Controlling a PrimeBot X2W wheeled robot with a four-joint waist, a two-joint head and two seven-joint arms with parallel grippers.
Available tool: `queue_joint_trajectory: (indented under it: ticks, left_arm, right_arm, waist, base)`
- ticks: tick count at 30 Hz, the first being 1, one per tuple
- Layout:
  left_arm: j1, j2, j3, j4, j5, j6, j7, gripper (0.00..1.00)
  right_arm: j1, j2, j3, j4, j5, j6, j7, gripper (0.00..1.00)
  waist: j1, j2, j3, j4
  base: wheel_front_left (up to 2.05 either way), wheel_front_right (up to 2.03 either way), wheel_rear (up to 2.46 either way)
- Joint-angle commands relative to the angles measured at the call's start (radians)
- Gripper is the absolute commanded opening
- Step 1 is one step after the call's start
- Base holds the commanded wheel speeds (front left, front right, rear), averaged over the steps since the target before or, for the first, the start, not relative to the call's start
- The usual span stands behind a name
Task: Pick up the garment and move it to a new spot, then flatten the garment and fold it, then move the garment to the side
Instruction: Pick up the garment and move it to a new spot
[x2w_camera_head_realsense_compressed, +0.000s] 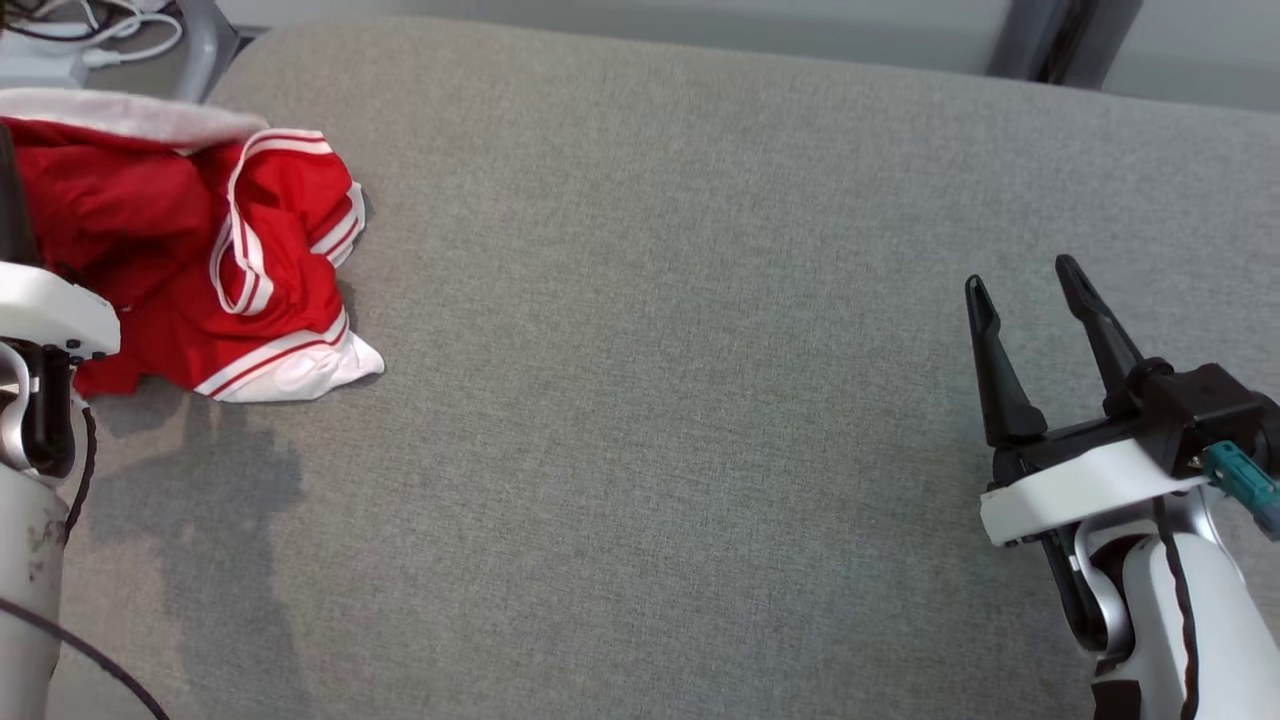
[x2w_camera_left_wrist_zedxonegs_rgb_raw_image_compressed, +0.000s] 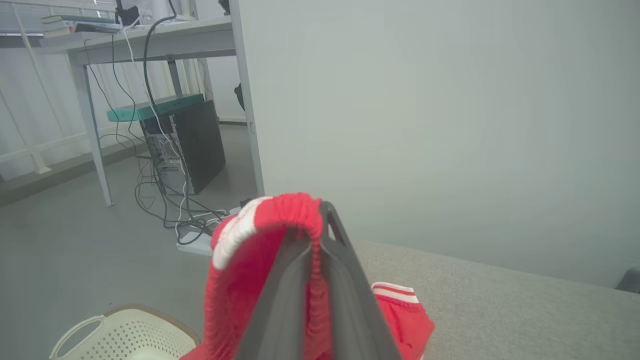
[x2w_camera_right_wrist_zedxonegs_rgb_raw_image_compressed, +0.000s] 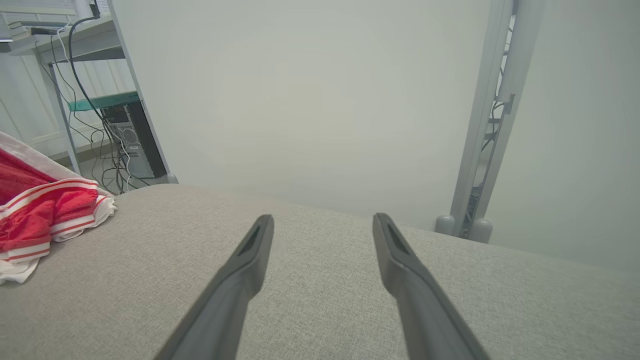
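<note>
Free room & obstacles
The middle and right of the grey surface (x2w_camera_head_realsense_compressed: 650, 400) are left bare, w/ wide room for a pass. The far-left corner is taken by the bunched red garment (x2w_camera_head_realsense_compressed: 230, 260). Behind the far edge a pale wall (x2w_camera_right_wrist_zedxonegs_rgb_raw_image_compressed: 300, 100) and a metal post (x2w_camera_right_wrist_zedxonegs_rgb_raw_image_compressed: 492, 125) are seen; a basket (x2w_camera_left_wrist_zedxonegs_rgb_raw_image_compressed: 125, 330) is set on the floor nearby.

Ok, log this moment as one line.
stage: pick-up | left gripper: shut on red shorts waistband | right gripper: open, empty | shorts: bunched on grey fabric surface
</note>
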Motion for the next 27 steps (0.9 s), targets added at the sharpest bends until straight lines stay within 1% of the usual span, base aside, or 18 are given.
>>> queue_joint_trajectory:
  ticks: [1, 7, 11, 12, 18, 22, 24, 27]
  left_arm:
    - [0.043, 0.009, 0.014, -0.067, 0.016, 0.02, -0.005, 0.0]
    - [0.227, -0.009, 0.034, -0.359, 0.042, 0.116, 0.004, 0.0]
    - [0.366, -0.016, 0.03, -0.563, 0.053, 0.181, 0.057, 0.0]
    - [0.366, -0.016, 0.03, -0.563, 0.053, 0.181, 0.057, 0.0]
    - [0.542, -0.035, 0.02, -0.812, 0.072, 0.265, 0.122, 0.0]
    - [0.609, -0.036, -0.003, -0.938, 0.095, 0.292, 0.153, 0.0]
    - [0.625, -0.033, -0.023, -0.993, 0.112, 0.298, 0.169, 0.0]
    - [0.628, -0.03, -0.061, -1.052, 0.13, 0.286, 0.193, 0.0]
  right_arm:
    - [0.019, 0.001, -0.004, 0.006, 0.005, 0.0, -0.013, 1.0]
    - [0.047, 0.012, -0.012, 0.007, 0.014, 0.0, -0.029, 1.0]
    - [0.065, 0.015, -0.018, 0.004, 0.021, 0.0, -0.033, 1.0]
    - [0.065, 0.015, -0.018, 0.004, 0.021, 0.0, -0.033, 1.0]
    - [0.079, 0.016, -0.025, 0.002, 0.03, 0.0, -0.036, 1.0]
    - [0.087, 0.016, -0.027, -0.002, 0.04, 0.0, -0.037, 1.0]
    - [0.089, 0.016, -0.032, -0.007, 0.045, 0.0, -0.037, 1.0]
    - [0.089, 0.016, -0.037, -0.017, 0.049, 0.0, -0.032, 1.0]
  waist:
    - [0.0, -0.0001, -0.037, -0.01]
    - [0.0, -0.0001, -0.099, -0.035]
    - [0.0, -0.0001, -0.122, -0.055]
    - [0.0, -0.0001, -0.122, -0.055]
    - [0.0, -0.0001, -0.141, -0.095]
    - [0.0, -0.0001, -0.146, -0.136]
    - [0.0, -0.0001, -0.146, -0.158]
    - [0.0, -0.0001, -0.142, -0.199]
  base:
    - [0.0, 0.0, 0.0]
    - [0.0, 0.0, 0.0]
    - [0.0, 0.0, 0.0]
    - [0.0, 0.0, 0.0]
    - [0.0, 0.0, 0.0]
    - [0.0, 0.0, 0.0]
    - [0.0, 0.0, 0.0]
    - [0.0, 0.0, 0.0]
